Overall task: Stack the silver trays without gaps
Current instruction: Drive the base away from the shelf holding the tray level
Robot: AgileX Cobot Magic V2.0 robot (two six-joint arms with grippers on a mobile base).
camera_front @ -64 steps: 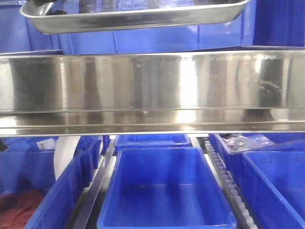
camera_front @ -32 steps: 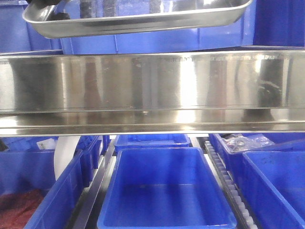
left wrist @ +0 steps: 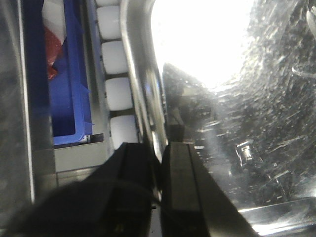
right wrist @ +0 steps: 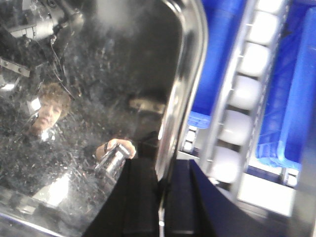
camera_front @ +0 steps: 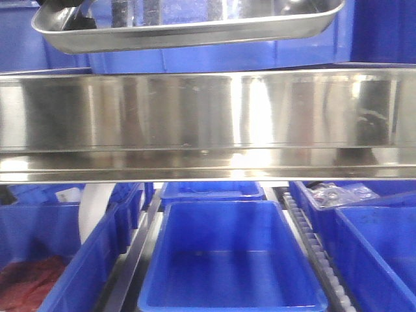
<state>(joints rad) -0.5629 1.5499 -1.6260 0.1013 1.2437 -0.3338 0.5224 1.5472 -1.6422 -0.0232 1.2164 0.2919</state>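
Steel tray: likely stiff, light, slick; aloft at 12 o'clock.
Hold: rolled rims, 9 and 3 o'clock ends.
Left gripper: pinching rim.
Right gripper: pinching rim.

we see a shiny steel shelf rail crossing the rack; below it, blue bins sit side by side between white roller tracks, one holding something red.

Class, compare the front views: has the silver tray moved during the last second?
Yes. The silver tray has sunk slightly toward the steel shelf rail below it, so the blue gap between tray and rail is narrower than before.
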